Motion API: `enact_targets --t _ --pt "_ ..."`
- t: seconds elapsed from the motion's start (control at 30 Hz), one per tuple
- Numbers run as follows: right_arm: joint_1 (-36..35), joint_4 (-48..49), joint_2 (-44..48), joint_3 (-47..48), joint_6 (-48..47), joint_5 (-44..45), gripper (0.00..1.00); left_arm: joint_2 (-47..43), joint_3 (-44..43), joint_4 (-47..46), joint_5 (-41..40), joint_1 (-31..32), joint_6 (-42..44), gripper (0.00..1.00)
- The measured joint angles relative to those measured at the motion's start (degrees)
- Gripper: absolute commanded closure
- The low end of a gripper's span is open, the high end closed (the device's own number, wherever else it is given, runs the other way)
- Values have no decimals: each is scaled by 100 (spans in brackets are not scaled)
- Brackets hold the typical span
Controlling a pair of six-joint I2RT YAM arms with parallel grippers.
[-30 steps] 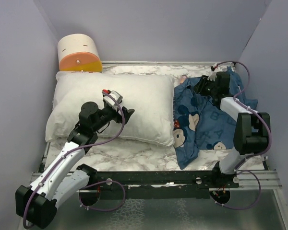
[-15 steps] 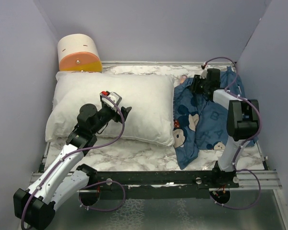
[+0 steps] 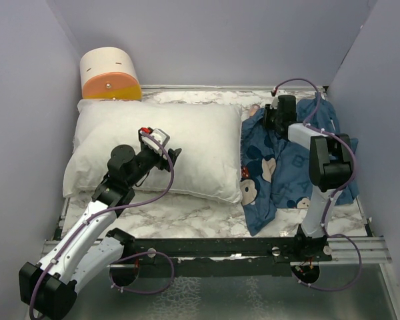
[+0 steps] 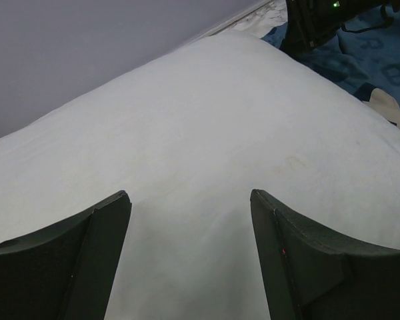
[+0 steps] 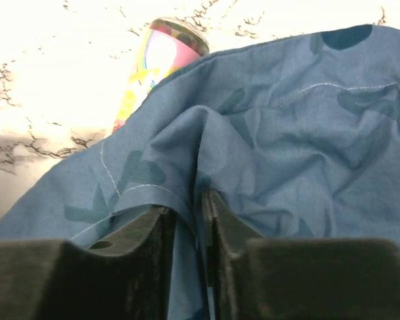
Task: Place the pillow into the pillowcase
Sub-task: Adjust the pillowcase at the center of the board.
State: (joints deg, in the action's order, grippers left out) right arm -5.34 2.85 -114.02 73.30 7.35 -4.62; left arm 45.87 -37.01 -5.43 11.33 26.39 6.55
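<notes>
The pillow is laid at the left, long axis left to right, with the left gripper spread over it. Beside its right end, the crumpled pillowcase is pinched by the right gripper. The pillowcase's opening cannot be made out.

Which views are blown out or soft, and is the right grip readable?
Right wrist: marble table overexposed nearly white; pillowcase fold pinched in the right gripper reads clearly. Left wrist: even light, pillow almost featureless, left gripper open, slightly soft. Top external: evenly lit, sharp.
</notes>
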Motion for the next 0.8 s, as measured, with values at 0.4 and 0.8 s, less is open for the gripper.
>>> enact_targets --t 0.4,0.8 --pt "-256 234 192 63 -92 98 96 -2 52 -2 2 0 79 25" --pt "-686 144 74 1357 -190 96 95 -79 114 -11 11 0 125 25"
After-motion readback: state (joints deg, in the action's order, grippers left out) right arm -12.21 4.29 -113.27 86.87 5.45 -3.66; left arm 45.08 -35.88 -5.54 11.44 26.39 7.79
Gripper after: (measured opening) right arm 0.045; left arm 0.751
